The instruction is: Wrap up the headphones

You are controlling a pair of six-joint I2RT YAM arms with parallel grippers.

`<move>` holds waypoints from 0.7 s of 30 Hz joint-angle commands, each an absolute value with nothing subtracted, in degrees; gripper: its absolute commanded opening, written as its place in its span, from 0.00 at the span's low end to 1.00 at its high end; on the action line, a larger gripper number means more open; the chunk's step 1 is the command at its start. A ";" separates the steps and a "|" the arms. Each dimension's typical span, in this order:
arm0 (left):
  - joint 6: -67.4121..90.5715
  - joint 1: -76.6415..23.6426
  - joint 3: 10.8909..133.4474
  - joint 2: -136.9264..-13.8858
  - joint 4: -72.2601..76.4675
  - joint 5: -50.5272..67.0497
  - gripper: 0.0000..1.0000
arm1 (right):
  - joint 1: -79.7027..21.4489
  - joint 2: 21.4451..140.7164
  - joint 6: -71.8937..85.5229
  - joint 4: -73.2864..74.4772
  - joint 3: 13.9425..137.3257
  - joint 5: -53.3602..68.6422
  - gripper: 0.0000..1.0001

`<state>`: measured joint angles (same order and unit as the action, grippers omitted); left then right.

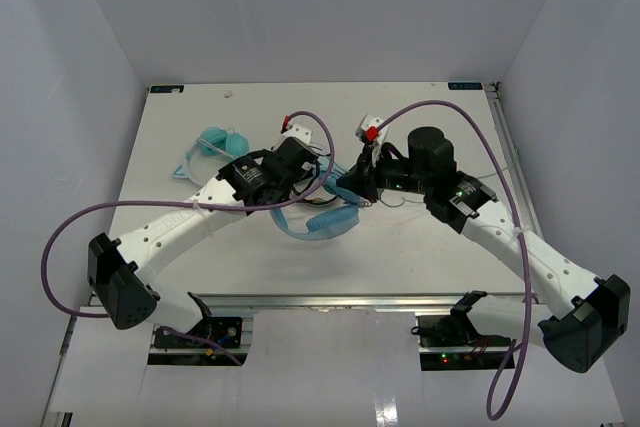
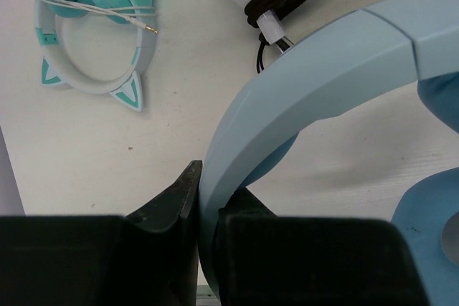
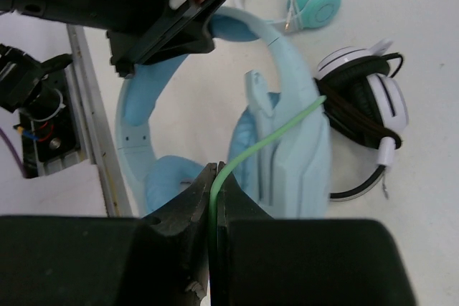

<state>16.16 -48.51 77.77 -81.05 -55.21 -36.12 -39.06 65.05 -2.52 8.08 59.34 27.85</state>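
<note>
The light blue headphones [image 1: 331,223] are held up above the middle of the table between both arms. My left gripper [image 1: 312,179] is shut on their wide headband [image 2: 315,69], which runs up and right from between my fingers [image 2: 208,191]. A blue padded ear cup [image 2: 430,234] shows at the lower right. My right gripper [image 1: 352,190] is shut on the thin pale green cable [image 3: 272,137]. The cable leaves my right gripper [image 3: 216,173] and crosses over the folded ear cup arm [image 3: 294,148] towards the upper right.
Teal cat-ear headphones [image 1: 215,147] with a wound white cable lie at the back left, also in the left wrist view [image 2: 93,26]. Black-and-white headphones [image 3: 366,120] lie just beyond the blue pair. The table's front rail [image 3: 93,141] is close by.
</note>
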 commanded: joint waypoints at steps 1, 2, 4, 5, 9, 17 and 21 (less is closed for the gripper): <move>21.35 -47.81 81.29 -82.26 -53.19 -40.52 0.00 | -42.00 62.14 2.37 1.33 55.92 33.76 0.08; 21.71 -47.75 81.62 -82.43 -52.99 -40.87 0.00 | -42.43 61.75 2.99 0.61 55.06 33.04 0.08; 22.49 -47.61 82.31 -82.78 -52.68 -41.59 0.00 | -43.17 60.99 4.34 -1.01 53.31 31.81 0.08; 23.02 -47.54 82.73 -83.00 -52.75 -41.93 0.00 | -43.25 60.69 5.29 -2.26 52.32 31.72 0.08; 24.57 -47.37 83.68 -82.96 -52.46 -42.49 0.00 | -43.82 59.62 8.15 -6.11 48.91 30.79 0.11; 26.82 -47.24 84.94 -81.06 -51.36 -43.51 0.00 | -46.12 57.37 12.70 -11.76 43.26 27.83 0.13; 28.38 -47.11 85.26 -79.75 -50.78 -42.94 0.00 | -48.89 55.10 13.59 -13.35 40.72 22.25 0.13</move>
<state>23.06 -48.26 81.60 -83.98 -55.41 -39.93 -45.47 58.59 10.95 -7.95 43.13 26.52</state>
